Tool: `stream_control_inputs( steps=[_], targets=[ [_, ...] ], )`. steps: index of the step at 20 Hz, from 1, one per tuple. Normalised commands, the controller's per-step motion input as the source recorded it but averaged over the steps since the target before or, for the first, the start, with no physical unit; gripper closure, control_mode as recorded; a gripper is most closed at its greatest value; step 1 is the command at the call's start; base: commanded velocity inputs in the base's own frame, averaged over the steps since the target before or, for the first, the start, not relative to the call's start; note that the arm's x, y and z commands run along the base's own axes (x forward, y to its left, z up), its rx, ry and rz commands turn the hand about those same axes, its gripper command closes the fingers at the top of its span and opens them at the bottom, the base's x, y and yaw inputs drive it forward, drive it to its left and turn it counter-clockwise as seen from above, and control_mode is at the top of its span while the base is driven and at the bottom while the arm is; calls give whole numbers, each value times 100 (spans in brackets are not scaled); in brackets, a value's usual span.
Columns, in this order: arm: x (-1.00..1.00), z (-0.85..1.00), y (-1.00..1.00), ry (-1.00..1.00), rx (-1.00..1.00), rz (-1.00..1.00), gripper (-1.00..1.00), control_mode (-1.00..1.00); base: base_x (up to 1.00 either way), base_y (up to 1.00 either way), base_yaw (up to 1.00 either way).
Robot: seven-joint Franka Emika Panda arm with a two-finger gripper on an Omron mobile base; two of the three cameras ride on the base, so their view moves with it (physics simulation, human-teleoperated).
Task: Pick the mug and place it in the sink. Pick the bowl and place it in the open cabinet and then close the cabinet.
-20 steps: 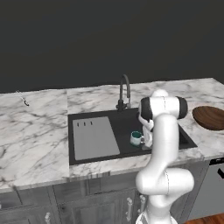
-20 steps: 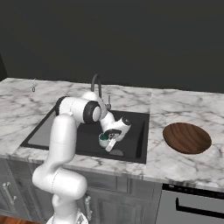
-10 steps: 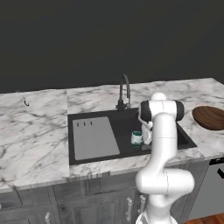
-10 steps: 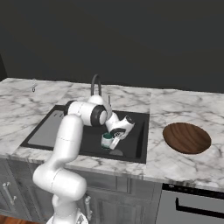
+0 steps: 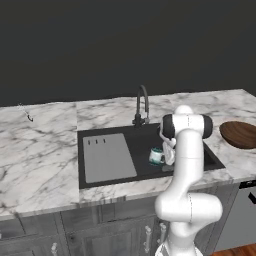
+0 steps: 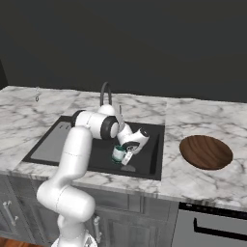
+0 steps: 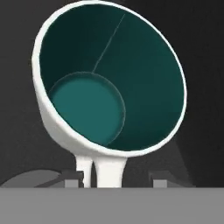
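Black basin: the sink (image 5: 112,172) is set in the marble table (image 5: 40,160); its grey drainboard lies at the 9 o'clock side and the faucet (image 5: 142,106) stands at 12 o'clock on the rim.
Mug: the mug (image 5: 156,156) sits low inside the sink toward 3 o'clock, beside the drainboard and just in front of the arm's wrist; from the right base camera it is at (image 6: 118,153), mouth up.
Pincer: the pincer (image 6: 126,157) is down in the sink right by the mug. In the hand camera the mug's handle (image 7: 101,171) rises between two fingertips (image 7: 160,183), the left one against it and the right one standing apart, so the pincer looks parted and no longer clamped on it, though the tips are mostly cut off at the bottom edge.
Bowl: the bowl (image 5: 240,134) rests on the table at 3 o'clock, well apart from the sink, untouched.
Done: the mug appears to be delivered into the sink, with only the release and withdrawal to finish.
Left: lift the pincer clear, fetch the bowl, put it in the cabinet and shut the door.
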Motion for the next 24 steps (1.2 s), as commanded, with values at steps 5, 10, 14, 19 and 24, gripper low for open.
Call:
stream_control_inputs(
  steps=[5,10,14,19,24],
  targets=[
    [-13,7,0,-7,0,0,-100,-100,0,0,0],
    [-17,21,0,-13,0,0,-100,-100,0,0,0],
    [-8,36,-4,-7,0,0,-100,-100,0,0,0],
    [0,44,-8,0,0,-7,-100,-100,0,0,0],
    [0,55,-3,0,0,-15,-100,-100,0,0,0]
  ],
)
